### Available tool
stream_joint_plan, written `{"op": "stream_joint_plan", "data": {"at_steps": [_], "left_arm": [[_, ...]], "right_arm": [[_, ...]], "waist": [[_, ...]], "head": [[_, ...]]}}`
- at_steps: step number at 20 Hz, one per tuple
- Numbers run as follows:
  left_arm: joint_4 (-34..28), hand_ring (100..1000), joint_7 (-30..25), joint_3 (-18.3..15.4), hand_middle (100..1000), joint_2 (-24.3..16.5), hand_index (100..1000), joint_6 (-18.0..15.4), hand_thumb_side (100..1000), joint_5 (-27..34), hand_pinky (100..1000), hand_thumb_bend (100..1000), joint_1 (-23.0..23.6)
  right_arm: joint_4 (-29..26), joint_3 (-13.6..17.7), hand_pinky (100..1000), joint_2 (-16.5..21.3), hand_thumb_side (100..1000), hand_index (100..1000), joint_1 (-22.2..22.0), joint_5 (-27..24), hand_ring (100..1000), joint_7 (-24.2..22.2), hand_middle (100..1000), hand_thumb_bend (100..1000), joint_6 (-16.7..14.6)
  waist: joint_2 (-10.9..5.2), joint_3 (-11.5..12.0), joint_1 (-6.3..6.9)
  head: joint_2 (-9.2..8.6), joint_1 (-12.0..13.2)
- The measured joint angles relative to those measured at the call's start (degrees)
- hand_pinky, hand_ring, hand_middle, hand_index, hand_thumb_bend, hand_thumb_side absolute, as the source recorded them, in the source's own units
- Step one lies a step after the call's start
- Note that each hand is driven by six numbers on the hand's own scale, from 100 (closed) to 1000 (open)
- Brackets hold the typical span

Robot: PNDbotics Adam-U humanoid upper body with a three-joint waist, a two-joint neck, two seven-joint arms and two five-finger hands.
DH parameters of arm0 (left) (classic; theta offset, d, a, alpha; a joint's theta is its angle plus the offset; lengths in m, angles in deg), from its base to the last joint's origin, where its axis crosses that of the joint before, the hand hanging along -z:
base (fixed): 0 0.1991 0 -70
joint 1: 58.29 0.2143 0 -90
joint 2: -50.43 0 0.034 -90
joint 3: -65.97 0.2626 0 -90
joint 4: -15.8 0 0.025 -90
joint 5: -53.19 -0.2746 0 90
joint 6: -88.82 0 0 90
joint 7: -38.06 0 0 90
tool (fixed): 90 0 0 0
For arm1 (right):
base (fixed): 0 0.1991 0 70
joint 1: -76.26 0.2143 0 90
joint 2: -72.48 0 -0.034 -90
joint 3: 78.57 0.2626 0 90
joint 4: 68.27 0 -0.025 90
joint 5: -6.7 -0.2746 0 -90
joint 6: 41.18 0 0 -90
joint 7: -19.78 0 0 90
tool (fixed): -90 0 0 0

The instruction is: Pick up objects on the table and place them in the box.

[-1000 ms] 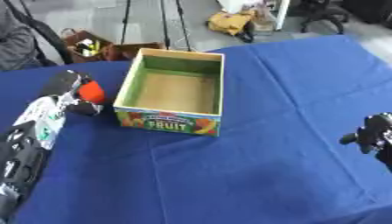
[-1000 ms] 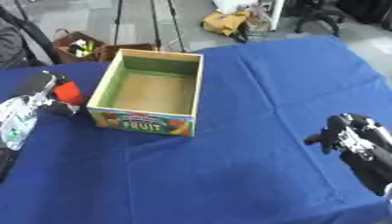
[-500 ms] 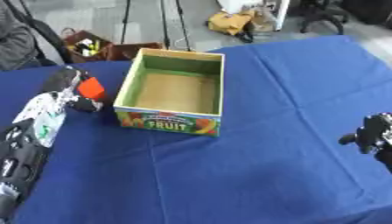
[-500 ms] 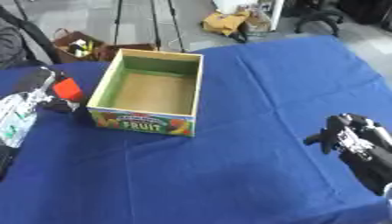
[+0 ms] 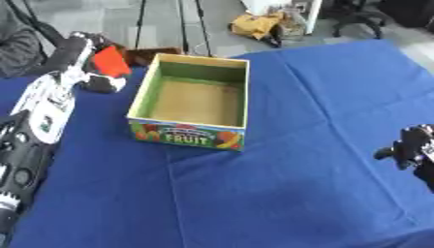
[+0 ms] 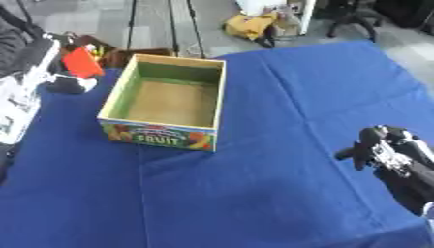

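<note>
Red object held in left hand fingers

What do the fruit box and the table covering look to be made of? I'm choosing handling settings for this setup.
The box looks like cardboard: thin straight walls, plain brown floor, matte printed fruit label on the front. The table covering looks like blue woven cloth, matte, with soft creases and fold lines running across it. Neither shows any gloss.

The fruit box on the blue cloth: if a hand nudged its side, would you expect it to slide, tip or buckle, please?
The fruit box looks like thin printed card and is empty, so it is probably light and would slide on the blue cloth. Being wide and low, it seems unlikely to tip. Its open-topped walls may flex if pushed near the rim.
</note>
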Motion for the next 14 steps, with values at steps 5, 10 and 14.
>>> {"op": "stream_joint_plan", "data": {"at_steps": [5, 10, 14], "left_arm": [[-2.14, 217, -4.08, 3.83, 324, 1.92, 543, -1.01, 136, 1.42, 185, 100, -0.52], [0.22, 223, -7.32, 6.55, 330, 4.51, 549, -2.65, 136, -0.43, 192, 100, -1.63], [3.15, 232, -8.48, 7.36, 338, 6.18, 557, -3.75, 127, -2.10, 201, 100, -1.71]], "right_arm": [[0.01, -0.02, 595, -0.15, 205, 379, 0.02, 0.00, 342, -0.20, 312, 100, 0.08], [0.01, -0.04, 595, -0.47, 203, 379, 0.27, -0.01, 342, -0.37, 312, 100, 0.21], [0.02, -0.05, 595, -0.50, 201, 379, 0.27, -0.01, 342, -0.53, 311, 100, 0.30]], "waist": [[-0.02, -0.18, 0.00], [-0.02, -0.54, 0.01], [-0.01, -0.59, 0.00]], "head": [[-0.01, 0.05], [-0.01, 0.08], [-0.01, 0.09]]}}
